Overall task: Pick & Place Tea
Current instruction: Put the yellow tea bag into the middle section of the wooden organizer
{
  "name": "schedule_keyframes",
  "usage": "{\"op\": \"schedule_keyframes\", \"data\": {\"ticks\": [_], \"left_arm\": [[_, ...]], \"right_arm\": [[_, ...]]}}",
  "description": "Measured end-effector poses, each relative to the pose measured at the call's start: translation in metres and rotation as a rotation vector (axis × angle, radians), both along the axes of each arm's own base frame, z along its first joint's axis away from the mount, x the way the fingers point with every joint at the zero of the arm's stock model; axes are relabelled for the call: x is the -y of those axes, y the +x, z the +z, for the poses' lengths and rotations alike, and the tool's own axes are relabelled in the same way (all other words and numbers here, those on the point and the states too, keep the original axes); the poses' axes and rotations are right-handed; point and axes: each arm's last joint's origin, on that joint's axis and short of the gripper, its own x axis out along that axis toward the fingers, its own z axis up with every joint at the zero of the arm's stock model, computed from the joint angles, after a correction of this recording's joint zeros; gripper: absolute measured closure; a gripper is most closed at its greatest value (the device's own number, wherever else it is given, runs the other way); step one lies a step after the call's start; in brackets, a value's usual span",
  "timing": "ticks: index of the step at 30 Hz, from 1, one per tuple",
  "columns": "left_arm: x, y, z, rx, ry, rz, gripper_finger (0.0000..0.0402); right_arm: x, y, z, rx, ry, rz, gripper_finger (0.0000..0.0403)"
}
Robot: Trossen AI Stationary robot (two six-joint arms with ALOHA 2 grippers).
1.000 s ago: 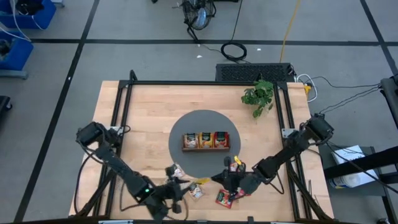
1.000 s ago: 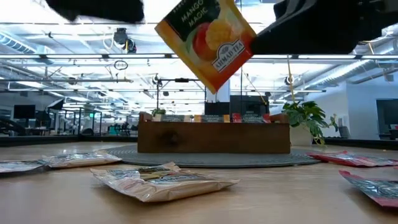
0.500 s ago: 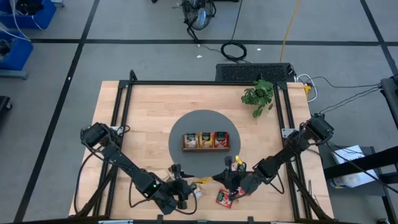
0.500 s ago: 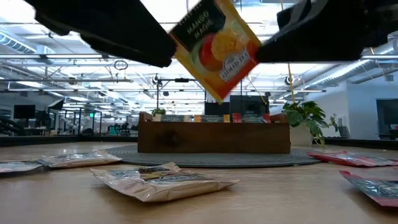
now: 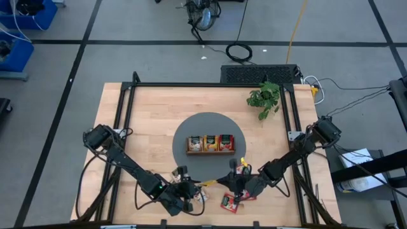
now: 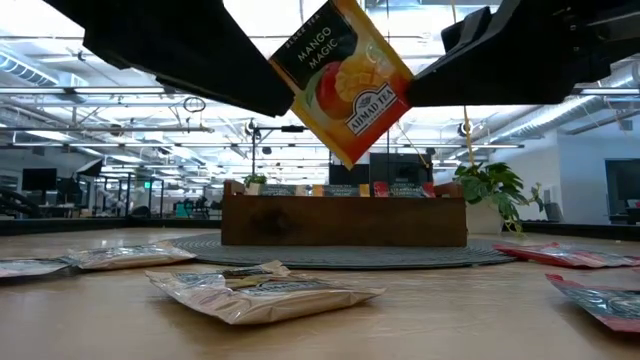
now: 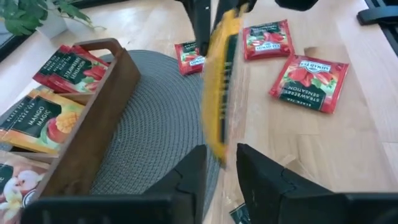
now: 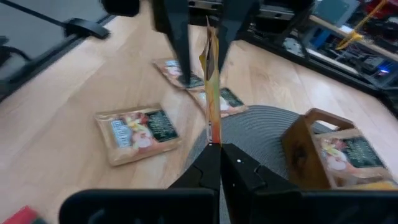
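Both grippers met over the front of the table, just short of the round grey mat (image 5: 206, 127). Reaching in low from the right edge with its arm stretched out along the table, the right gripper (image 8: 214, 148) had its fingers pressed together on one edge of an orange mango tea sachet (image 6: 343, 80), which hung in the air tilted on a corner, well clear of the wood. From the opposite side, the left arm ran forward from its base at the left edge and bent in toward the middle, so that the left gripper (image 7: 219, 163) faced the right one; its two fingers (image 7: 193, 171) stood slightly apart on either side of the sachet's other edge, and whether they touched it could not be told. On the mat stood the brown wooden tray (image 7: 93, 134), with sachets upright in its compartments. Loose tea sachets lay flat on the table near the grippers: tan ones (image 8: 138, 132) on the left arm's side, red ones (image 7: 308, 81) on the right arm's.
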Motion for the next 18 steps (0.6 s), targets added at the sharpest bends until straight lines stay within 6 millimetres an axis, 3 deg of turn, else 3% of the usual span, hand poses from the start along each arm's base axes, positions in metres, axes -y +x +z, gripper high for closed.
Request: {"op": "schedule_keyframes", "data": {"ticks": [15, 18], "left_arm": [[0.0007, 0.0028, 0.0028, 0.025, 0.007, -0.018, 0.0312], [0.0010, 0.0027, 0.0027, 0.020, 0.010, -0.029, 0.0329]], "right_arm": [[0.0009, 0.0025, -0.0075, -0.018, 0.028, -0.007, 0.0403], [0.0027, 0.0057, -0.0090, -0.004, 0.029, -0.012, 0.0403]]}}
